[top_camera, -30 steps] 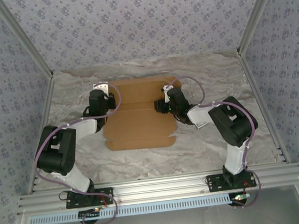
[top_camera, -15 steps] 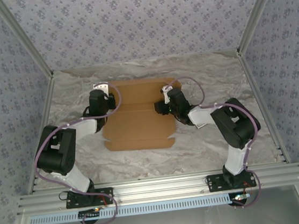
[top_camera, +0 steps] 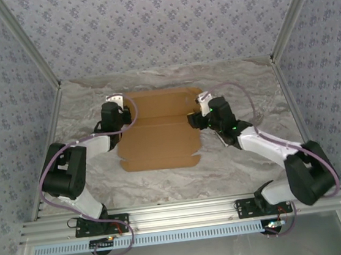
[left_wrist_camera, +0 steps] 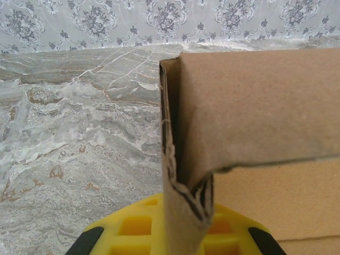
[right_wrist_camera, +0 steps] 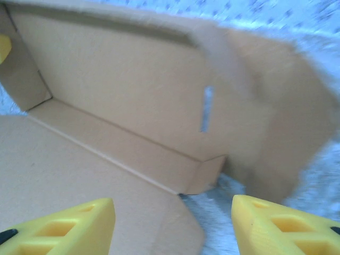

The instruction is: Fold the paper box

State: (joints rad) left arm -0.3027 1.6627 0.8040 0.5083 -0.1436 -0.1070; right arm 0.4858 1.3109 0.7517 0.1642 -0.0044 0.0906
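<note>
Cardboard paper box (top_camera: 159, 132) on table (top_camera: 225, 170) | L hand (left_wrist_camera: 185, 226) pinching its left flap | R hand (right_wrist_camera: 172, 223) open, nothing held

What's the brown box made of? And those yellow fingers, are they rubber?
The paper box looks like plain brown cardboard with a dull finish. Its rough edge shows thin layers. The right gripper's fingers look like smooth yellow plastic or firm rubber, moulded with square hollows. Looking alone can't tell which.
</note>
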